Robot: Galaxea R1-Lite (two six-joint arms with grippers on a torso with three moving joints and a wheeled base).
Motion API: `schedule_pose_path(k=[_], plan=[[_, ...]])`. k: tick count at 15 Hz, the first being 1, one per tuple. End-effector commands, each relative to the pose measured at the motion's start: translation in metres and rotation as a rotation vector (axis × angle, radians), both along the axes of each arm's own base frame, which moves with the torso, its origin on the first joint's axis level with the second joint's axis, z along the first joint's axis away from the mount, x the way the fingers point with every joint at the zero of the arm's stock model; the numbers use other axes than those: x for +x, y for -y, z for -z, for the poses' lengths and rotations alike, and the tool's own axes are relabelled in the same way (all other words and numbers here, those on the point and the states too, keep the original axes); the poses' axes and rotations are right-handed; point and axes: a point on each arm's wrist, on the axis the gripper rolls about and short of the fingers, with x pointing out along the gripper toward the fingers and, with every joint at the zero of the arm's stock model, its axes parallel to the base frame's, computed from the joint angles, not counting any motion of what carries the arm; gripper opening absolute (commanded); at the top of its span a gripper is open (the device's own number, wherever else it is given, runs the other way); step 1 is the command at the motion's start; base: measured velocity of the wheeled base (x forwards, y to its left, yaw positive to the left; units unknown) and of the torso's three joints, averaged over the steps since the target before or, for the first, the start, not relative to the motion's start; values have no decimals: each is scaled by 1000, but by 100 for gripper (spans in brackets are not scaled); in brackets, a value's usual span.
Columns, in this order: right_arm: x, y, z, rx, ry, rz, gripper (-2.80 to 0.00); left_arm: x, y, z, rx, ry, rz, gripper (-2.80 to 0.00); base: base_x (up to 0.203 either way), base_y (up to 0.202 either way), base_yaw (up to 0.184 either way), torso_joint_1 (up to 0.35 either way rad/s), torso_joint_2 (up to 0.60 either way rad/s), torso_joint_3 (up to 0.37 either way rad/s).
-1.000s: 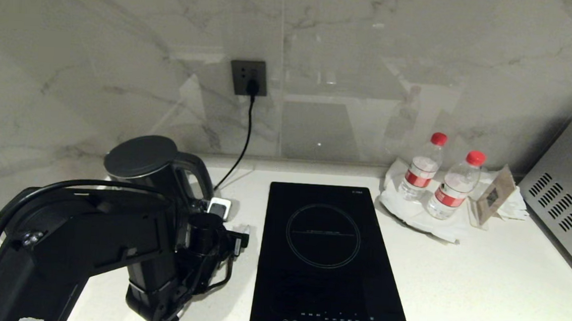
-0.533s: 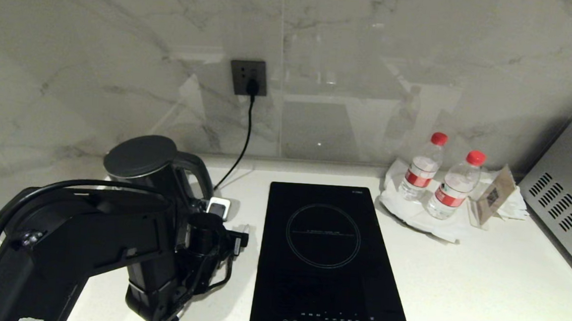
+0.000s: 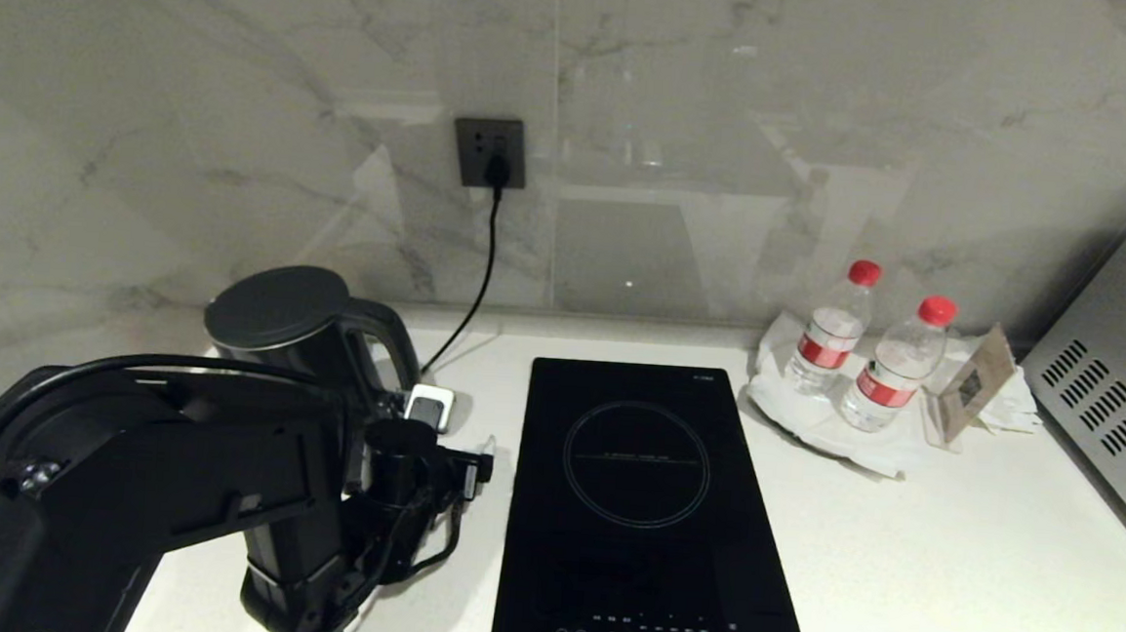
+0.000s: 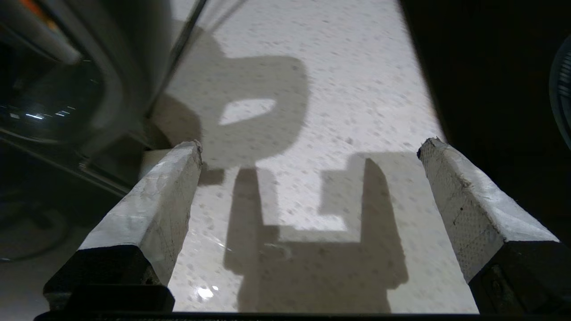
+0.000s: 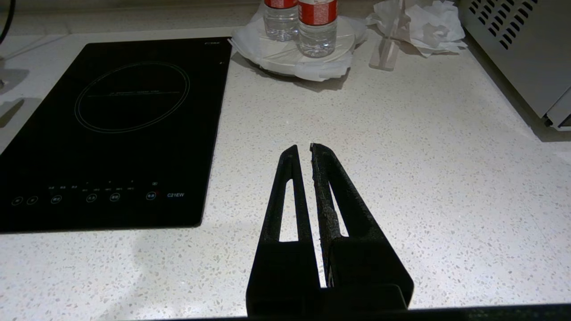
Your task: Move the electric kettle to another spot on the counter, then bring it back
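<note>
The electric kettle (image 3: 279, 316), glossy black with a flat lid and loop handle (image 3: 393, 340), stands at the back left of the white speckled counter (image 3: 949, 555). My left arm reaches in front of it, and the left gripper (image 3: 458, 429) hangs open just right of the handle. In the left wrist view the two white-padded fingers (image 4: 169, 196) are spread wide over bare counter (image 4: 312, 111), holding nothing. The kettle's dark body (image 4: 40, 102) lies beside one finger. My right gripper (image 5: 302, 148) is shut and empty above the counter (image 5: 424, 156), right of the hob.
A black induction hob (image 3: 640, 497) lies just right of the left gripper. A cord (image 3: 476, 272) runs from the wall socket (image 3: 490, 153) down behind the kettle. Two water bottles (image 3: 831, 332) and a card stand (image 3: 974, 385) sit back right beside a metal appliance (image 3: 1116, 389).
The left arm's elbow has eased slightly to the left. The left gripper stays wide open beside the kettle handle, and the kettle has not moved.
</note>
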Motion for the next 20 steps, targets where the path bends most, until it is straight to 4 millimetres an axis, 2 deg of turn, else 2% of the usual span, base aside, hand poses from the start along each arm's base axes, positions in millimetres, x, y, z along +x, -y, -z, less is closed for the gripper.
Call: schedule_pose_path(k=[1,12,17,20], plan=[[0,0,0,0,-1,0,-280,6,-1,5,2,9,-29,0,0,0,0,0,0,0],[0,0,0,0,-1,0,-280,8,-2,19,45,-38,-51,0,0,0,0,0,0,0],[0,0,0,0,0,0,-280,7,-1,12,35,-20,-45,0,0,0,0,0,0,0],[0,0,0,0,0,0,-280,4,0,-1,12,7,-37,0,0,0,0,0,0,0]])
